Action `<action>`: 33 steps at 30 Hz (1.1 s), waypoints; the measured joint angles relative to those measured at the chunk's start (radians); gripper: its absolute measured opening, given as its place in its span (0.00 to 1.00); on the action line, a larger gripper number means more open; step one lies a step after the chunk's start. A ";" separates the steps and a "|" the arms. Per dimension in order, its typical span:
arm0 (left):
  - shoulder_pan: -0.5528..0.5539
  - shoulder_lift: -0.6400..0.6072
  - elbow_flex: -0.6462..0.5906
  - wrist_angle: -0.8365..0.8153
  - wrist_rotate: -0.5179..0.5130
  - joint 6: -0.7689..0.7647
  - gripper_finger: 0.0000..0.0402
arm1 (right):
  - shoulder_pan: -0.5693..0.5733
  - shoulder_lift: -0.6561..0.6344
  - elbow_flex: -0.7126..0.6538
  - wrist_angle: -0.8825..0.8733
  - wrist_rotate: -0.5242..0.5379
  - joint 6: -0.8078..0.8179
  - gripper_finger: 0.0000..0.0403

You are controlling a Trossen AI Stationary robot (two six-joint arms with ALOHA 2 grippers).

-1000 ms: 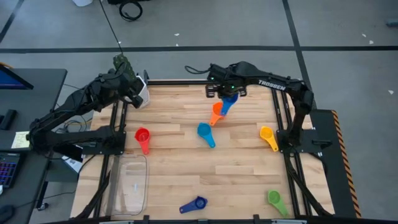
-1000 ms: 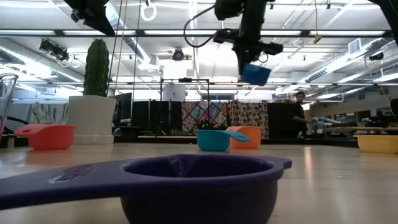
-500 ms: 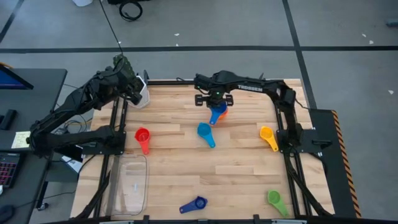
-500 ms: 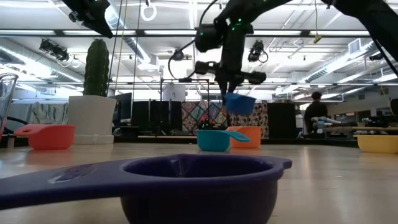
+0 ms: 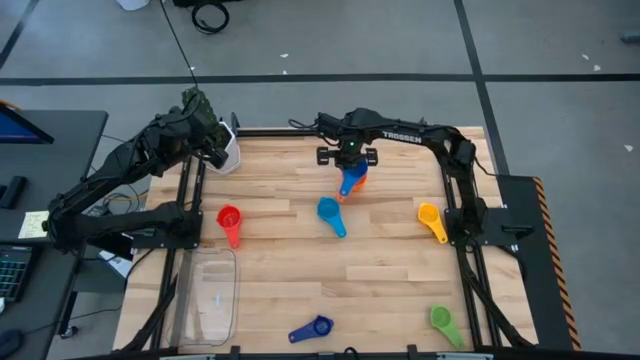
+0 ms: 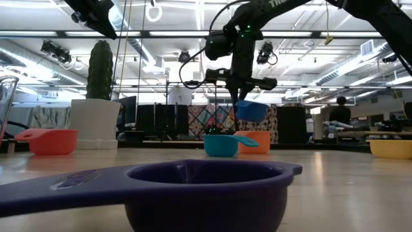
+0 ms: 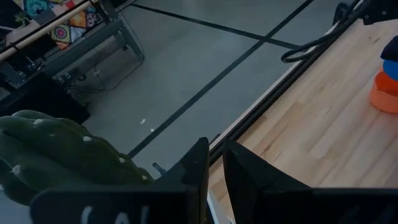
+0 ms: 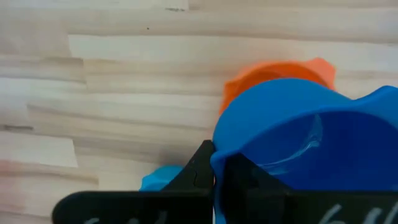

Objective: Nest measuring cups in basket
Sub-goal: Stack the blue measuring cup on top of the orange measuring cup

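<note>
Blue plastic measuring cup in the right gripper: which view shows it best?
Right wrist view: the blue plastic measuring cup fills the lower right of the picture, directly over the orange plastic measuring cup. The low view shows it hanging clear above the orange one. High view: partly hidden under the right gripper. Left wrist view: only an edge sliver.

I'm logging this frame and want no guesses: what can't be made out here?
- Orange cup: high view, largely hidden by the right gripper and its blue cup.
- Basket: low view, cut off at the edge.
- Left gripper: parked by the cactus pot.
</note>
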 joint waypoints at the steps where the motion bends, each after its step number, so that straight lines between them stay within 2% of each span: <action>1: 0.000 0.000 0.000 0.000 0.000 0.000 0.13 | -0.002 0.000 -0.006 0.001 -0.011 0.000 0.02; 6: 0.000 0.000 0.000 0.000 0.000 0.044 0.13 | -0.008 0.000 -0.049 0.005 -0.054 0.006 0.02; 20: 0.000 0.000 0.000 -0.006 0.000 0.053 0.13 | -0.033 0.000 -0.069 0.049 -0.020 -0.032 0.02; 33: 0.000 0.000 0.000 -0.009 0.000 0.119 0.13 | -0.041 -0.001 -0.070 0.049 -0.041 -0.053 0.02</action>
